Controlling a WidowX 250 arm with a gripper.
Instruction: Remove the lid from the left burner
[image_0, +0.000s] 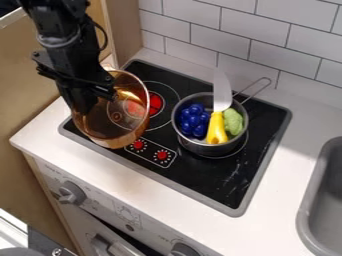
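A metal saucepan (200, 146) stands at the right of the black cooktop (257, 125), holding blue grapes (194, 120), a green toy food (233, 121) and a yellow-handled knife (216, 127), its blade crossing the far rim. Right of the cooktop, a gray sink (304, 212) sits in the white counter (274, 220); white tiles (267, 40) line the wall.
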